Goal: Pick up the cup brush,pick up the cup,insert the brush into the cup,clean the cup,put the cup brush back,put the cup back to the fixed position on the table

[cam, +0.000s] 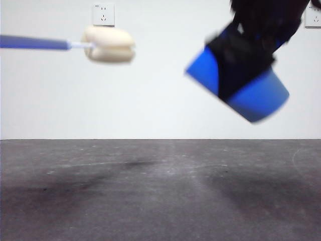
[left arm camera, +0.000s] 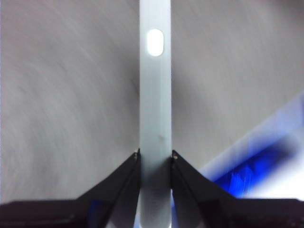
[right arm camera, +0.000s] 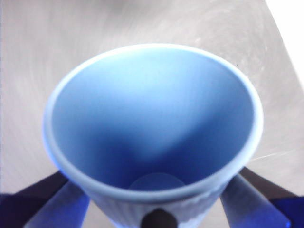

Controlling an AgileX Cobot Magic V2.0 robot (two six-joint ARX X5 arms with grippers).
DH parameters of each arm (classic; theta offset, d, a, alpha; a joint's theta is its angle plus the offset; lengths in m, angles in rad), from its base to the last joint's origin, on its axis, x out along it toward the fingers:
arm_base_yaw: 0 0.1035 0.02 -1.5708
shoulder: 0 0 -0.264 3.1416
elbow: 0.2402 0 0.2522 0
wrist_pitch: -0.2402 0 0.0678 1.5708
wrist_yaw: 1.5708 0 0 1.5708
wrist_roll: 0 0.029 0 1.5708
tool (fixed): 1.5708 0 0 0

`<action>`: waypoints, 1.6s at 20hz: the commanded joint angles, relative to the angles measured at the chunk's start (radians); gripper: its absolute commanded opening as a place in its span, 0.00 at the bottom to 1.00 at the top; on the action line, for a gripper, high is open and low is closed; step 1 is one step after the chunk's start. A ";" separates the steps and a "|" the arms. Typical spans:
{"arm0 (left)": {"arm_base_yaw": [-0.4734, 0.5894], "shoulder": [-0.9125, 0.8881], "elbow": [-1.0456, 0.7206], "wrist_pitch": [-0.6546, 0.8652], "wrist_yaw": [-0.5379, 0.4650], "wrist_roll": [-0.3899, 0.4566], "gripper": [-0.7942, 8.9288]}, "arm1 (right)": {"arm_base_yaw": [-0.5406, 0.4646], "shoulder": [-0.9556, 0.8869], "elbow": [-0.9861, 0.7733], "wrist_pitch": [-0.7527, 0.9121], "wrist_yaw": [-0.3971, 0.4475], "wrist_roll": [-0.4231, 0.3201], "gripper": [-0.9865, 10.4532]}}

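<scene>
The cup brush [cam: 108,44] hangs level in the air at the upper left of the front view, its cream sponge head pointing right and its handle [cam: 35,42] running off the left edge. In the left wrist view my left gripper [left arm camera: 155,154] is shut on the pale handle [left arm camera: 155,95]. The blue cup [cam: 261,95] is held tilted in the air at the upper right, with my right gripper [cam: 241,65] clamped around its middle. The right wrist view looks into the cup [right arm camera: 152,118], with my right gripper [right arm camera: 152,190] shut on its sides. Brush head and cup are apart.
The dark grey table [cam: 160,191] lies well below both held things, with faint pale marks. Behind it is a white wall with a socket [cam: 103,14] at the upper left and another socket [cam: 313,17] at the right edge.
</scene>
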 commanded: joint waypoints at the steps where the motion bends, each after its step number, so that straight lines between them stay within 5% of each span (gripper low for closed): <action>1: 0.034 0.048 -0.013 0.133 -0.032 -0.089 0.07 | -0.019 -0.111 0.014 0.069 -0.090 0.263 0.07; 6: 0.137 0.239 -0.013 0.310 -0.003 -0.110 0.07 | -0.038 -0.298 0.014 0.181 -0.124 0.346 0.07; 10: 0.232 0.414 -0.013 0.541 0.159 -0.140 0.07 | -0.039 -0.388 0.014 0.191 -0.121 0.359 0.07; 20: 0.263 0.768 -0.013 0.703 0.180 -0.233 0.07 | -0.039 -0.434 0.014 0.153 -0.116 0.359 0.07; 32: 0.261 0.872 -0.013 0.766 0.156 -0.267 0.08 | -0.046 -0.434 0.014 0.149 -0.112 0.358 0.07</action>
